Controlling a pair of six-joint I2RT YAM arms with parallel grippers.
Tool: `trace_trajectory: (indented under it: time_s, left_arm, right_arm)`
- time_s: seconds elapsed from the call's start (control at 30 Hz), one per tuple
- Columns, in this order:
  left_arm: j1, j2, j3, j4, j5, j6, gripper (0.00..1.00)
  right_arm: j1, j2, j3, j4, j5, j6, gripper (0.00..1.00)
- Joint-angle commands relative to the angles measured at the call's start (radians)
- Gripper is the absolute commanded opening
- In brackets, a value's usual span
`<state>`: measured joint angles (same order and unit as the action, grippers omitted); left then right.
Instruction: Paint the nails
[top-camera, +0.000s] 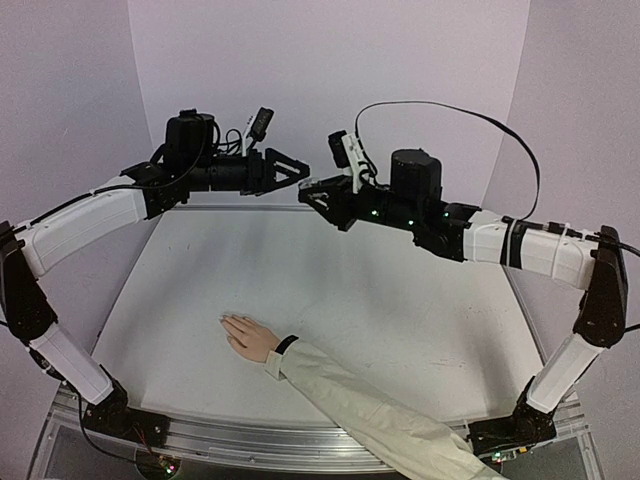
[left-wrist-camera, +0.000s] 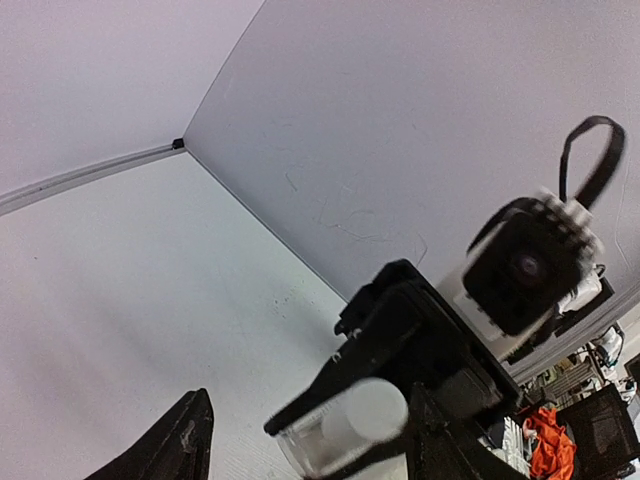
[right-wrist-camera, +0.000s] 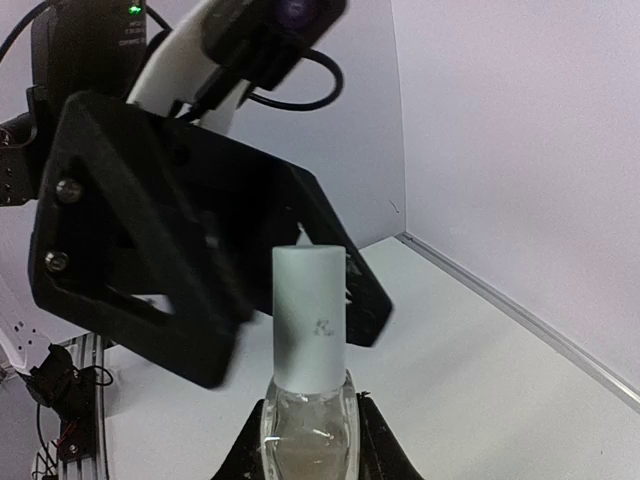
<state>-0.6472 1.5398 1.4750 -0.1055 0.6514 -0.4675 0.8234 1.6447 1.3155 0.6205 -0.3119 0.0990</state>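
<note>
- Grips a clear glass bottle with a white cylindrical cap (right-wrist-camera: 308, 345) in the right hand (top-camera: 312, 196), jaws closed tight on the glass body, cap end pointing toward the left hand (top-camera: 298, 172).
- Spreads the left hand's jaws apart, one to each side of the cap; cannot tell whether either one touches it.
- Carries both hands high above the white tabletop (top-camera: 420, 290), near its far edge, tips almost meeting.
- Places the tiny pale nails (top-camera: 226, 320) at the fingertips of a person's light-skinned palm (top-camera: 252, 336), flat and face down on the tabletop toward the near edge, well apart from both hands.
- Shows a black wristband (top-camera: 287, 344) and a cream sleeve (top-camera: 370, 400) running off toward the near right.
</note>
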Motion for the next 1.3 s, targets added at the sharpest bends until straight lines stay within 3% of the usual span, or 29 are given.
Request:
trace_trajectory:
  time_s: [0.0, 0.17, 0.47, 0.63, 0.83, 0.9, 1.0, 1.17, 1.27]
  left_arm:
    - [0.0, 0.004, 0.03, 0.066, -0.03, -0.039, 0.66]
    - [0.0, -0.001, 0.012, 0.078, -0.075, -0.048, 0.53]
    - [0.0, 0.008, 0.015, 0.088, -0.065, -0.038, 0.38]
    - [-0.007, 0.026, 0.024, 0.09, -0.012, -0.029, 0.22]
    - [-0.036, 0.036, 0.016, 0.092, 0.09, 0.034, 0.12]
    - [-0.04, 0.031, 0.005, 0.092, 0.137, 0.07, 0.1]
    - [-0.04, 0.033, 0.001, 0.093, 0.237, 0.11, 0.07]
    - [-0.042, 0.038, 0.012, 0.1, 0.386, 0.157, 0.04]
    - [-0.043, 0.044, 0.025, 0.101, 0.459, 0.179, 0.04]
  right_arm:
    - [0.05, 0.007, 0.071, 0.021, 0.157, -0.074, 0.0]
    - [0.076, 0.029, 0.091, 0.019, 0.186, -0.091, 0.0]
    - [0.082, 0.047, 0.107, 0.015, 0.197, -0.127, 0.0]
    - [0.082, 0.045, 0.105, 0.018, 0.199, -0.114, 0.0]
    - [0.072, 0.032, 0.102, 0.038, 0.159, -0.109, 0.0]
    - [0.048, 0.024, 0.104, 0.039, 0.061, -0.109, 0.0]
    - [-0.031, 0.01, 0.11, 0.065, -0.246, -0.044, 0.0]
    - [-0.148, 0.011, 0.105, 0.35, -0.863, 0.214, 0.0]
    - [-0.15, 0.031, 0.16, 0.407, -1.036, 0.31, 0.0]
